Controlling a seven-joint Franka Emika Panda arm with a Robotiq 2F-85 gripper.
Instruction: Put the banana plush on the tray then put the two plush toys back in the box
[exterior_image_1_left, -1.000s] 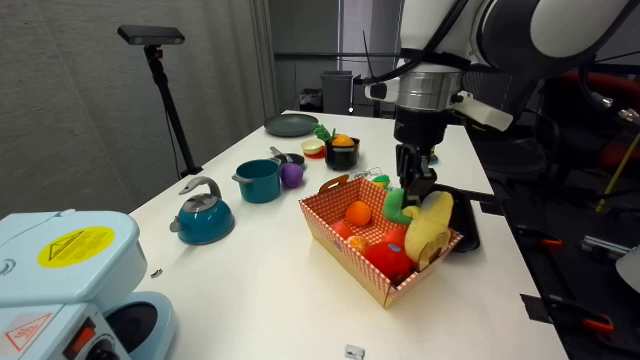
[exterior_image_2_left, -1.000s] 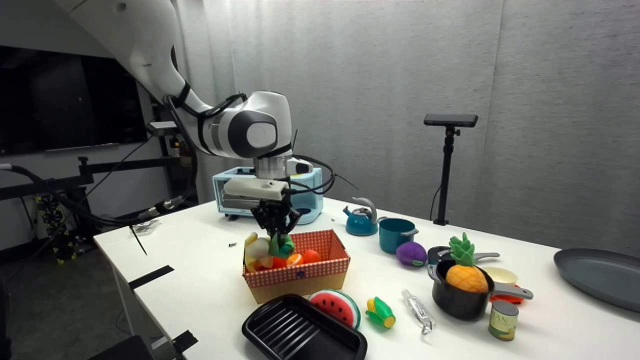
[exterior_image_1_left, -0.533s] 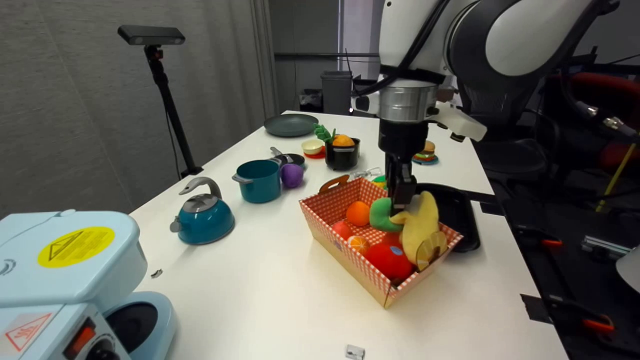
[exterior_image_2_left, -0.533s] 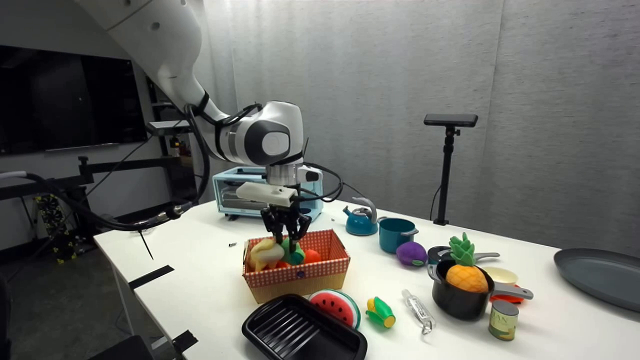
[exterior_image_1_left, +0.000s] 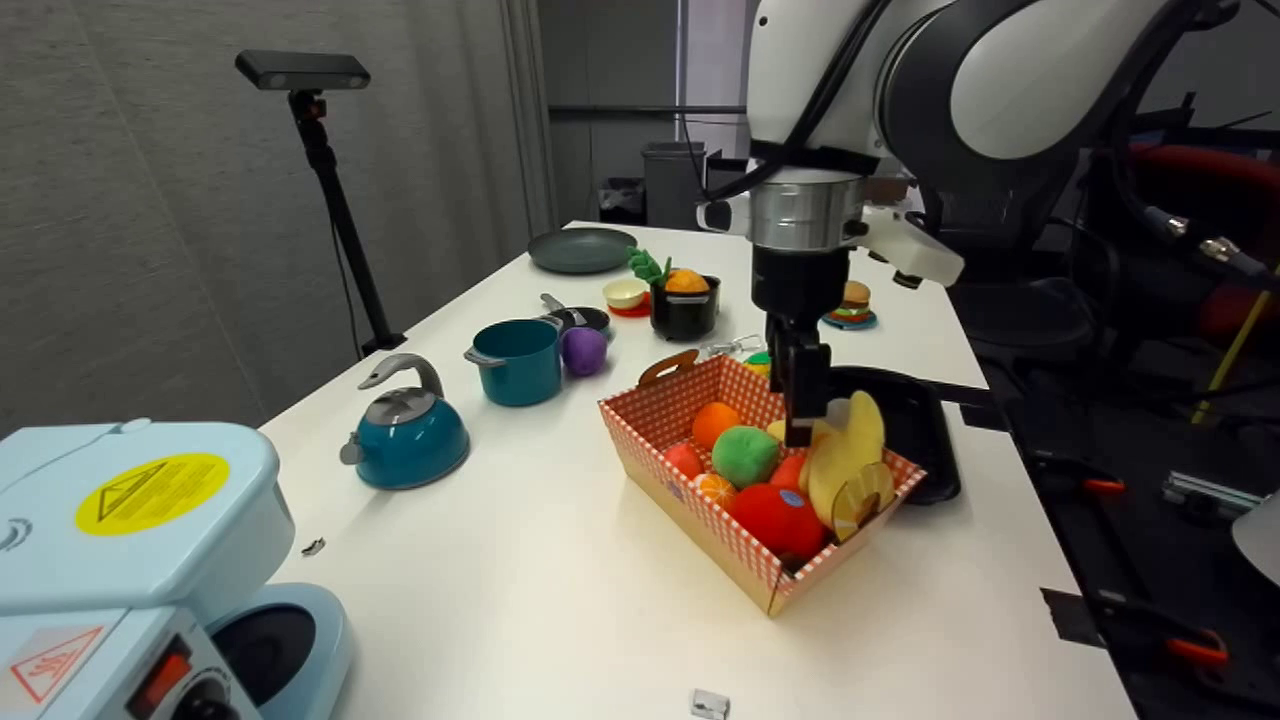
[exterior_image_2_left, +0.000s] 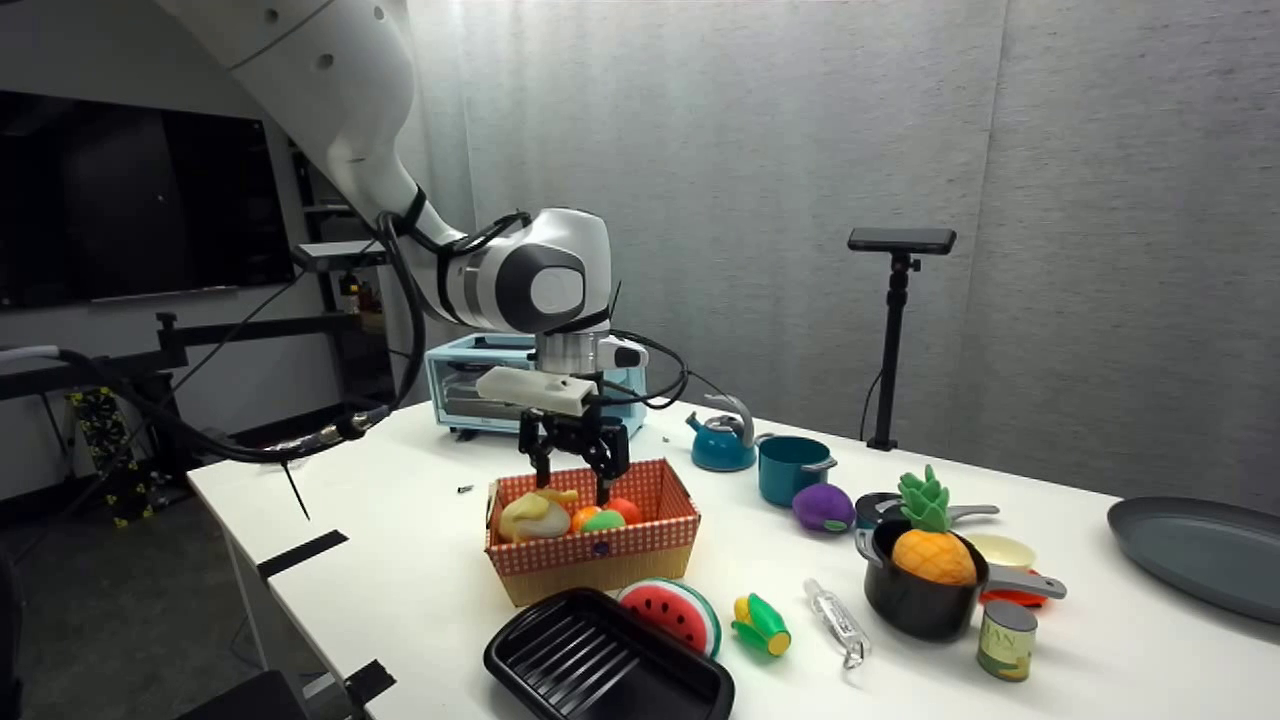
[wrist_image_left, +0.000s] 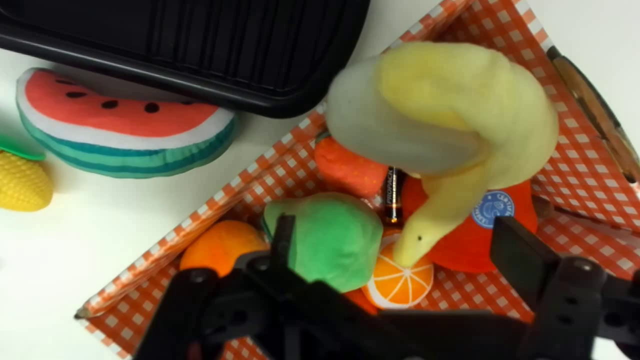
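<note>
Out on the white counter (exterior_image_2_left: 400, 515), the checkered box (exterior_image_2_left: 600, 571) is sitting just beside the black tray (exterior_image_2_left: 610, 660). The jaws are hanging over the box, spread wide and gripping nothing. The banana plush (wrist_image_left: 495, 110) is curling inside one end of the box, long axis bending, bulk lying past the jaws in the wrist view. The round green plush (wrist_image_left: 332, 240) is resting in there too, below one side of the gap. The banana's skinny stem is pointing back at that gap, so I'm guessing a straight lift is coming, since squeezing might be snagging it.
</note>
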